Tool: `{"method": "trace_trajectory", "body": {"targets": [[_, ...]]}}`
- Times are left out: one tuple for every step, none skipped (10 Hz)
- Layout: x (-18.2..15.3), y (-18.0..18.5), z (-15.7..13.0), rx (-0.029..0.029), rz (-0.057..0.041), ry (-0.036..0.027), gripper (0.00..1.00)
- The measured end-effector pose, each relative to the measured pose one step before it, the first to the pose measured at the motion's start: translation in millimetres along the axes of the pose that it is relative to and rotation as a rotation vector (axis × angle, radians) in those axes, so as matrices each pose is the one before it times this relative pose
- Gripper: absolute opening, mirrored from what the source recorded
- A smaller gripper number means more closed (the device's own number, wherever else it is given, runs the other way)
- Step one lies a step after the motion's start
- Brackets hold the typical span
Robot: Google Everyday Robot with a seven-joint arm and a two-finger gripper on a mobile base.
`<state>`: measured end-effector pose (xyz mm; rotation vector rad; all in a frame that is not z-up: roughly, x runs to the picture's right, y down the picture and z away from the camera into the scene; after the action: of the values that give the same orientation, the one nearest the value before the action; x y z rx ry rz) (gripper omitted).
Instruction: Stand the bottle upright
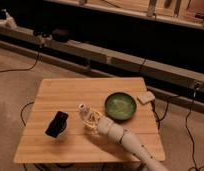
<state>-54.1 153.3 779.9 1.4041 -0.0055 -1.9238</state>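
Observation:
The bottle (85, 113) is small, pale and translucent with a round white top. It is held above the middle of the wooden table (60, 92), leaning slightly, top pointing up and left. My gripper (91, 121) reaches in from the lower right on a white arm and sits right at the bottle's lower body, its fingers around or against it. The green bowl (120, 105) lies just right of the gripper. The black object (56, 124) lies to the left of the bottle.
A small tan block (146, 97) lies at the table's right edge beside the bowl. Cables run over the carpet on both sides of the table. A long dark bench with shelving stands behind the table.

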Motion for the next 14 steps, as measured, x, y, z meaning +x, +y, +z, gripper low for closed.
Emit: {"method": "trace_trajectory", "body": {"targets": [[1.94, -0.13, 0.25, 0.00075, 0.00116, 0.00060, 0.00], [0.06, 0.50, -0.29, -0.00169, 0.00144, 0.00053, 0.00], [0.09, 0.50, -0.34, -0.00141, 0.00157, 0.00061, 0.00], [0.79, -0.08, 0.39, 0.00023, -0.00066, 0.00128, 0.00], [0.10, 0.16, -0.18, -0.00052, -0.00006, 0.00013, 0.00], [0.65, 0.21, -0.12, -0.00058, 0.00021, 0.00010, 0.00], [5.36, 1.48, -0.33, -0.00072, -0.00077, 0.00031, 0.00], [5.50, 1.00, -0.38, -0.00030, 0.00055, -0.00022, 0.00], [0.80, 0.34, -0.17, -0.00066, -0.00072, -0.00016, 0.00], [0.51, 0.02, 0.05, 0.00024, -0.00078, 0.00059, 0.00], [-0.02, -0.03, 0.05, 0.00010, -0.00001, -0.00002, 0.00], [0.06, 0.09, -0.03, -0.00015, -0.00004, 0.00007, 0.00], [0.00, -0.06, 0.03, 0.00010, -0.00011, -0.00001, 0.00], [0.00, 0.04, -0.05, -0.00010, 0.00028, 0.00007, 0.00]]}}
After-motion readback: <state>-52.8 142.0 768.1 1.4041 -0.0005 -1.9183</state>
